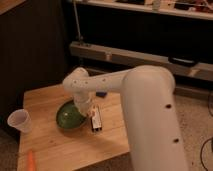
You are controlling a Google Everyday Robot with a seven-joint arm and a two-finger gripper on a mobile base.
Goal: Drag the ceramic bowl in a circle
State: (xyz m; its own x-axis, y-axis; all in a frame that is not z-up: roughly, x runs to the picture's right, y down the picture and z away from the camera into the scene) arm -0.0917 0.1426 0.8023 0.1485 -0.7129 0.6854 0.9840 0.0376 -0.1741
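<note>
Biggest by far, a bulky white robot arm (150, 115), filling the right half of the view and reaching left across a wooden worktop (50, 145). Behind, a dark cabinet front (30, 50) at left and a long grey rail (140, 57) running across the background. Speckled floor (197, 112) at right.

On the worktop, roughly at its middle, the ceramic bowl (67, 119): round, shallow, glossy dark green, tilted, not flat on the wood. At the arm's end, the gripper (84, 109), pointing down and meeting the bowl at its right rim. Apart, together or clamped on the rim: cannot tell, with the wrist covering that spot.

Just right of the bowl, a flat dark bar (95, 120) with a pale label, lying lengthwise front to back, close to the bowl's rim; touching or not, unclear. Well to the left, near the worktop's left edge, a small white paper cup (20, 121), upright, apart from the bowl. At the front left corner, a thin orange object (31, 160), partly cut off by the lower edge of the view. Behind the arm, a small dark blue patch (102, 94) on the wood, too hidden to name.
</note>
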